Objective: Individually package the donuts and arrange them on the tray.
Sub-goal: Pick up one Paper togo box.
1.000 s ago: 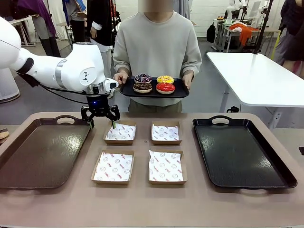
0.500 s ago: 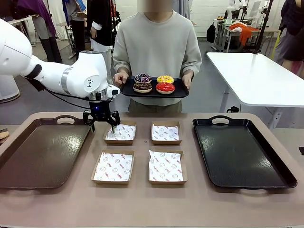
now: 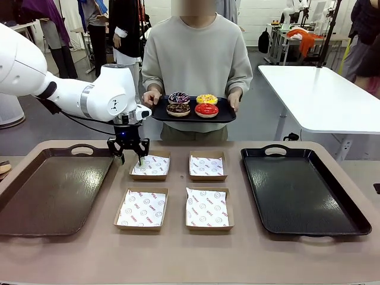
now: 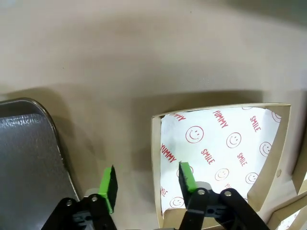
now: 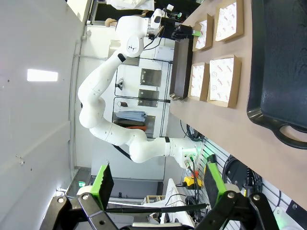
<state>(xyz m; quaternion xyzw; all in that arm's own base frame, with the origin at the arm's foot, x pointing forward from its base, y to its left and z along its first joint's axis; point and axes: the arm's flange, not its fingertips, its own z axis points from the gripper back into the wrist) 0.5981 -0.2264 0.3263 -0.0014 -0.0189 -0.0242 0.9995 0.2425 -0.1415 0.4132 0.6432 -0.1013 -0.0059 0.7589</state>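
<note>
Several ring donuts lie on a small black tray (image 3: 159, 114) that a person holds at the far side: purple-pink sprinkled (image 3: 179, 97), yellow (image 3: 206, 98), chocolate sprinkled (image 3: 178, 110) and red (image 3: 206, 110). My left gripper (image 3: 131, 159) hangs open at the left wall of the far-left paper-lined box (image 3: 152, 167). In the left wrist view the left gripper (image 4: 147, 182) straddles that box's (image 4: 225, 143) left wall, one finger (image 4: 109, 186) outside, the other inside over the paper. The right gripper (image 5: 158, 182) stands open and holds nothing.
Three more paper-lined boxes sit mid-table: far right (image 3: 207, 166), near left (image 3: 141, 209), near right (image 3: 207, 209). A brown tray (image 3: 53, 190) lies at the left, a black tray (image 3: 300, 190) at the right. A white table (image 3: 320, 95) stands behind on the right.
My left gripper has lowered to the far-left box's left wall. The person and the donuts have stayed put.
</note>
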